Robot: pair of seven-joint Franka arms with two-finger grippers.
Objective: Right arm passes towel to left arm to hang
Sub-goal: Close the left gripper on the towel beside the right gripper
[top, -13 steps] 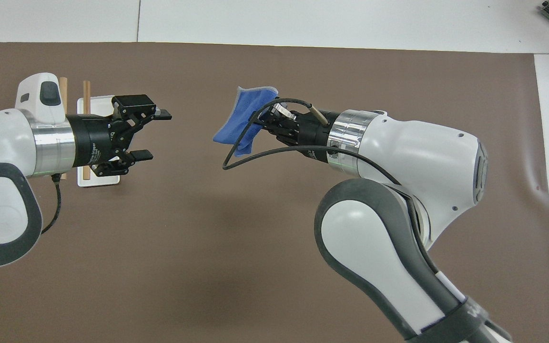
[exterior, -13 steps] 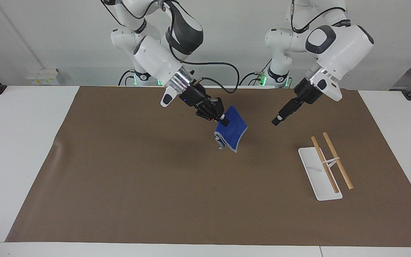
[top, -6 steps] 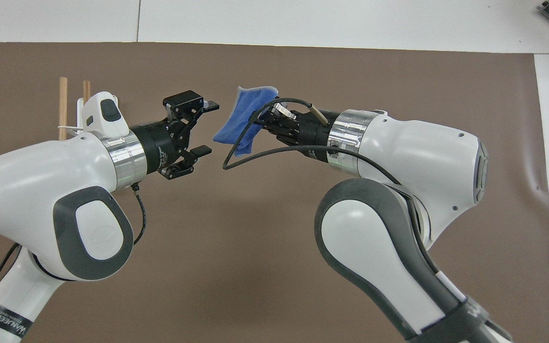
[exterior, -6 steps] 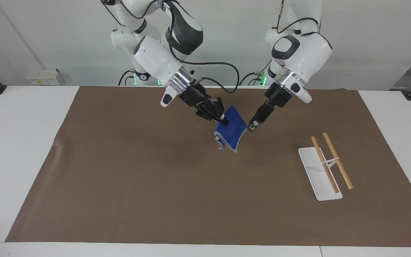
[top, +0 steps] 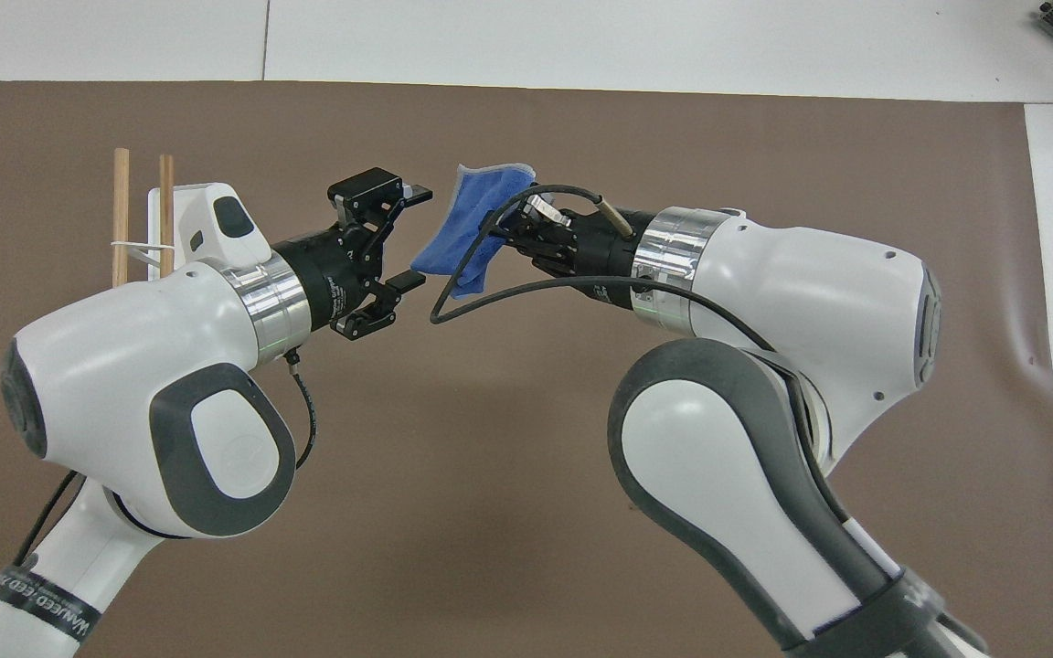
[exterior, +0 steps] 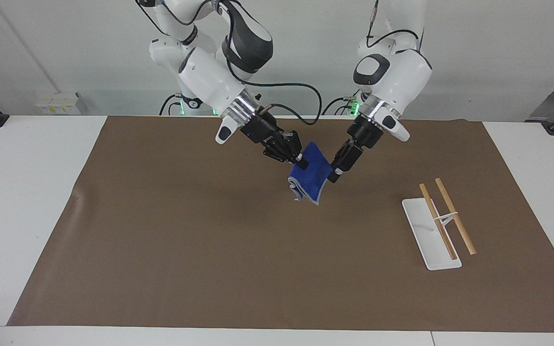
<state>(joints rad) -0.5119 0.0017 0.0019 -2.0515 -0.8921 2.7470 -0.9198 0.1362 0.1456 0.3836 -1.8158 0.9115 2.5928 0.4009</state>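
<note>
Facing view, w/ the towel [exterior: 311,177] as landmark: the right arm [exterior: 209,79] comes in from the top and slopes down to it, and the right gripper [exterior: 300,162] has its jaws clamped on the towel's upper corner, on the side toward that arm's base. The towel hangs in the air below the grip, over the brown mat [exterior: 185,250], approx mid-table; it's folded, pale stitched edge showing along the bottom fold, not touching the mat. On the towel's other edge, the left gripper [exterior: 334,174] is right up against it, reached down at a slant by the left arm [exterior: 392,79]. Its jaws are apart: overhead view shows the left gripper [top: 417,238] w/ one finger tip [top: 415,194] just beside the towel's [top: 467,233] upper edge and the other tip at the lower corner, so the cloth's edge sits at the mouth of the open jaws, between the tips; cannot tell if either tip actually touches the fabric. No clamp from that side. The right gripper [top: 513,230] is partly hidden by its cable there. Well apart from the towel, toward the left arm's end of the table and farther from the robots, stands the white-based rack [exterior: 431,235] w/ two wooden rods [exterior: 455,222], nothing on it.
</note>
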